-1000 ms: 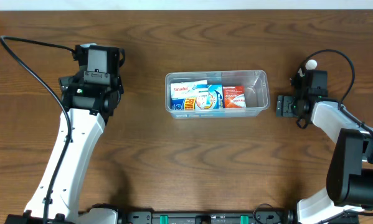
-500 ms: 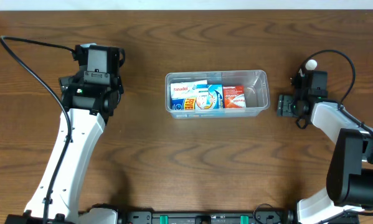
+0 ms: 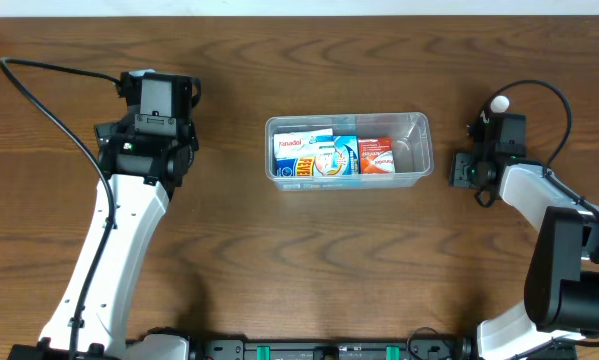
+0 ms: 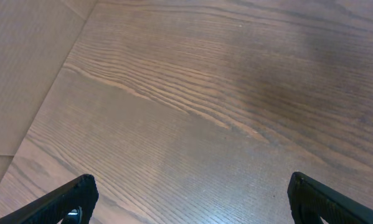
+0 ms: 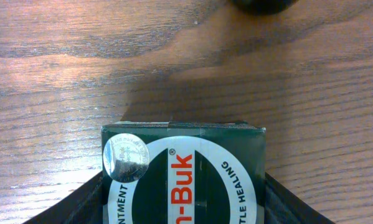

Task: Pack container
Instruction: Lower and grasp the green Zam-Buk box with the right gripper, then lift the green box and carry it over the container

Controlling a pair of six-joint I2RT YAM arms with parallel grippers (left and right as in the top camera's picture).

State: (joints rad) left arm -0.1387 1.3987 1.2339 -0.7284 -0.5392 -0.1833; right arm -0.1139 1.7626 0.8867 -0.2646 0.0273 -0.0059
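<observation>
At the middle of the table [image 3: 279,270] I've got the container [image 3: 413,150], long side running left to right. Three small boxes stand side by side in it: a blue and white box [image 3: 297,155] at the left end, a pale box [image 3: 333,158] next to it, then a red box [image 3: 376,155]. My right gripper [image 3: 463,171] sits just beside the container's right end wall, apart from it. On the right wrist camera its fingers [image 5: 68,208] flank a dark green box [image 5: 183,174] lettered "-Buk", closed on both its sides, with wood grain beyond. My left gripper [image 4: 189,202] is well apart from the container, far off to its left. Its jaws are spread wide with only tabletop between them.
</observation>
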